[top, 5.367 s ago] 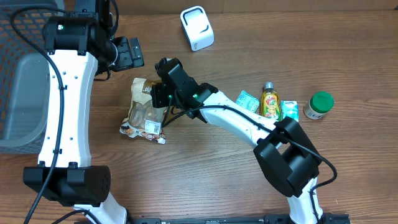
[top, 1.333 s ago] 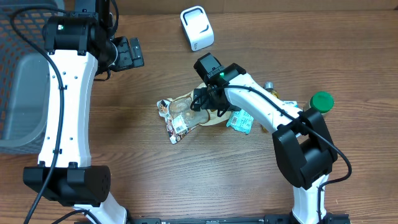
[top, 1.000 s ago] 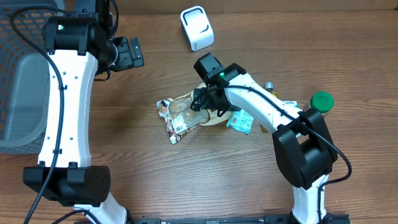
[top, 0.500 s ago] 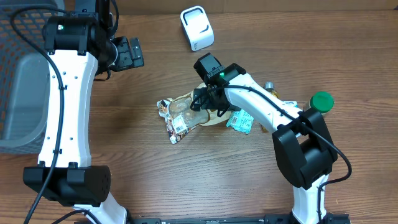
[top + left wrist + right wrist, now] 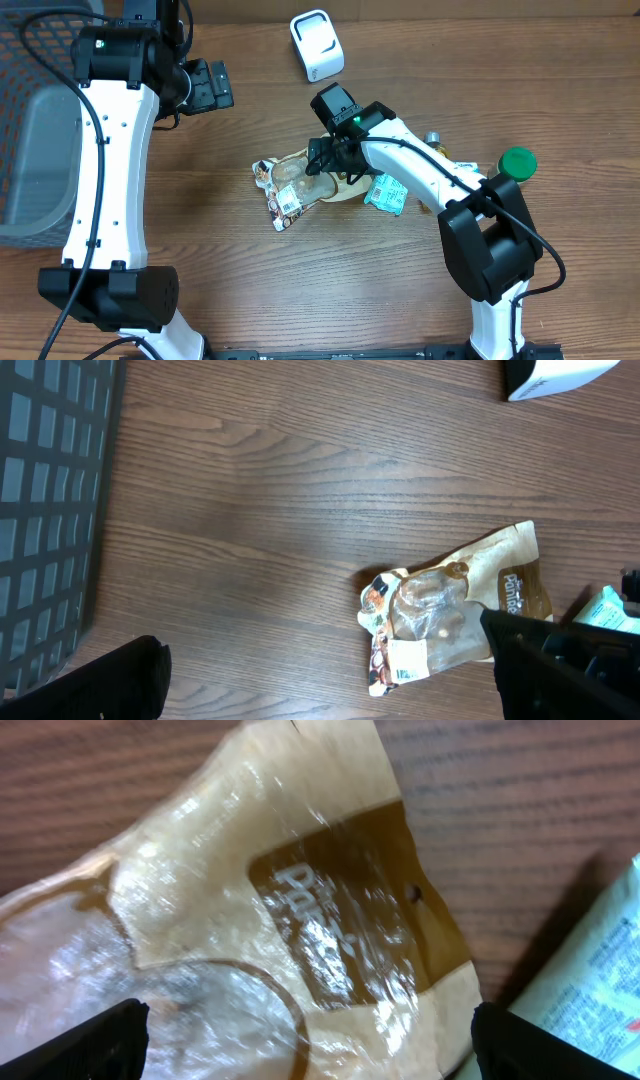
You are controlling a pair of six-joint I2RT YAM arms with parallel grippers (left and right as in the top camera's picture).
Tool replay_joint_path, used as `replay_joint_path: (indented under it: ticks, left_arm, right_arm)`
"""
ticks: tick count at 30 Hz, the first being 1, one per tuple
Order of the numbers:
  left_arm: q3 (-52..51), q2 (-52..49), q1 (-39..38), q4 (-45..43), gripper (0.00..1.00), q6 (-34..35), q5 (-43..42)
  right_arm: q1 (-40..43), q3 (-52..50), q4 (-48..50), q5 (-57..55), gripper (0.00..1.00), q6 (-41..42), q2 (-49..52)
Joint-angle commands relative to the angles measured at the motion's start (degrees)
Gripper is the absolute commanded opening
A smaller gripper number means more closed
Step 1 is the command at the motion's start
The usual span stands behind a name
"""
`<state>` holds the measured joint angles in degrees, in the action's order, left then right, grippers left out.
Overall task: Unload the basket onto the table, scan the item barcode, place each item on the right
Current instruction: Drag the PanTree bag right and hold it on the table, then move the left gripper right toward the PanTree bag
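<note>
Snack bag (image 5: pixel 292 187) flat on wood table (image 5: pixel 250 280), white label up — right gripper (image 5: pixel 322 160) over one end. White scanner (image 5: pixel 317 45) well apart, left gripper (image 5: pixel 218 88) near basket (image 5: pixel 30 60).

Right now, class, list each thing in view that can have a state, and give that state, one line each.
snack bag: lying flat on the table, white label facing up, not gripped
right gripper: open, over the bag's brown end
left gripper: open, holding nothing
scanner: standing on the table, apart from the bag
green-lidded jar: upright, lid on
teal packet: lying flat
</note>
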<state>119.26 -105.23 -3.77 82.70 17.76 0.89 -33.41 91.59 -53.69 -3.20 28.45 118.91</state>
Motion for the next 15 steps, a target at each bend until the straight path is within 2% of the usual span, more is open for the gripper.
replay_joint_path:
  ticks: [1,15]
  left_arm:
    - [0.9,-0.1,-0.4,-0.2,1.0,-0.6,-0.3]
    - [0.9,-0.1,-0.4,-0.2,1.0,-0.6,-0.3]
  right_arm:
    - [-0.2,0.3,-0.6,-0.2,1.0,-0.4,-1.2]
    - [-0.2,0.3,-0.4,-0.2,1.0,-0.4,-1.2]
